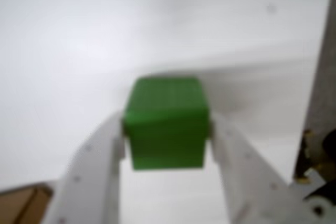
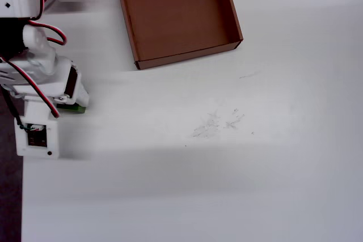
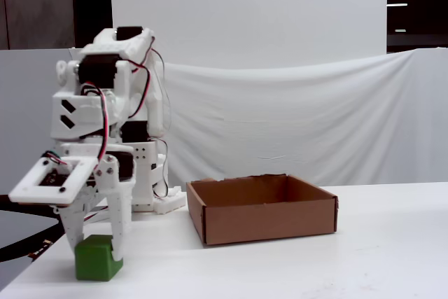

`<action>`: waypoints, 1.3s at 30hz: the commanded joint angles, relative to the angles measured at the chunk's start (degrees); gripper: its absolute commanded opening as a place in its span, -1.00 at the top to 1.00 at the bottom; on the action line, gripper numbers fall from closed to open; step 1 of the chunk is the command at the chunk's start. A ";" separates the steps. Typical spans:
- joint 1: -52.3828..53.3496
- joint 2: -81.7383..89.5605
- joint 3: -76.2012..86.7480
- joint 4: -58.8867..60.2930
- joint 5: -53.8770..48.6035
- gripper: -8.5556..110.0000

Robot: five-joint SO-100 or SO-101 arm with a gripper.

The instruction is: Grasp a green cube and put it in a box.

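With the cube (image 1: 167,123) sitting between the two white fingers (image 1: 100,166) in the wrist view, the job right now looks like the grasp itself: closing firmly and getting the block off the table (image 2: 227,168) cleanly. From where I stand the fingers press on the cube's two sides, one on each, so the gripper (image 1: 167,129) seems to be holding it, though the picture is blurred and I can't swear to how tight the hold is. In the fixed view the cube (image 3: 96,257) rests on the table, near the front left corner, with the gripper (image 3: 94,239) coming down over it from above. The overhead view shows only a sliver of green (image 2: 74,107) poking out under the arm (image 2: 39,83), near the table's left edge.

To do this well, I'd say the squeeze should be square on the flat faces, not on the edges, so the block doesn't twist out. Then lift straight up before swinging, high enough to clear the box's wall.

Further back, the box (image 3: 262,225) stands well apart from the cube, to the right in the fixed view and toward the top in the overhead one (image 2: 233,18). Its floor is bare brown card; nothing lies in it that I can see. Only a corner of it (image 1: 21,203) shows at the lower left of the wrist view
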 commanded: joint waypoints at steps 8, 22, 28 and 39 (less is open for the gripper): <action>-0.62 0.79 -2.37 0.62 0.26 0.61; -3.69 6.50 -15.64 21.01 0.26 0.63; -9.93 11.16 -21.80 29.62 1.05 0.63; -33.57 20.65 -20.83 36.04 10.99 0.61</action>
